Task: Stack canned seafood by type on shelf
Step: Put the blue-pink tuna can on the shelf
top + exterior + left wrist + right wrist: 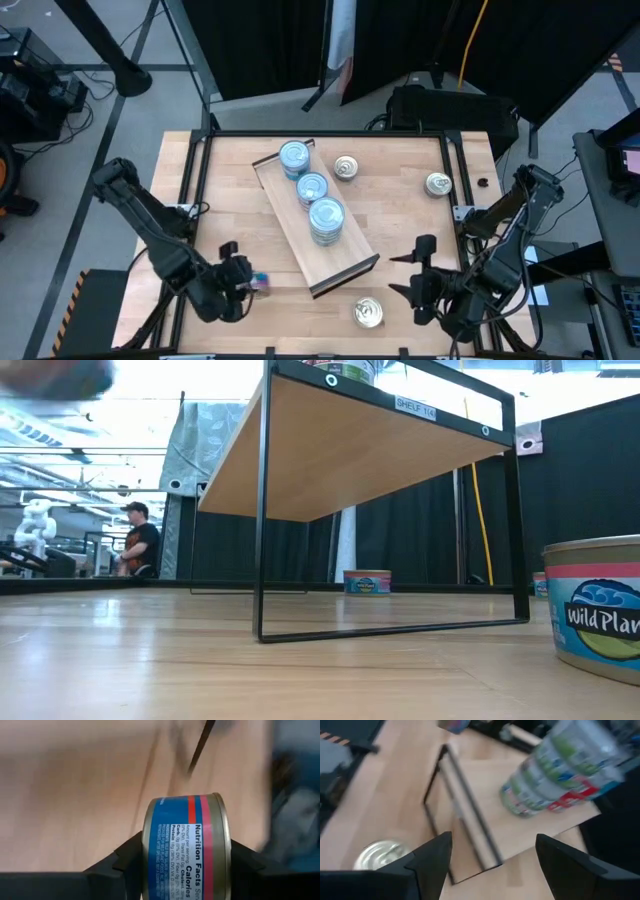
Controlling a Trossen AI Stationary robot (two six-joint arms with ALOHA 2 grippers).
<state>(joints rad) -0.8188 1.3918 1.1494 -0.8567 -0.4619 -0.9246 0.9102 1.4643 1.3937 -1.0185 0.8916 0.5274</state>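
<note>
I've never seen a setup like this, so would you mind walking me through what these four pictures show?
Two robot arms work at a wooden table. One picture looks straight down, one looks level across the tabletop, and two come from cameras on the arms' wrists. A raised shelf lies slanted mid-table with three stacks of blue-topped tins on it. Three silvery tins sit loose on the table. The left gripper, near the front edge, has its jaws around a blue tin. The right gripper, also at the front, is open and empty.
</note>
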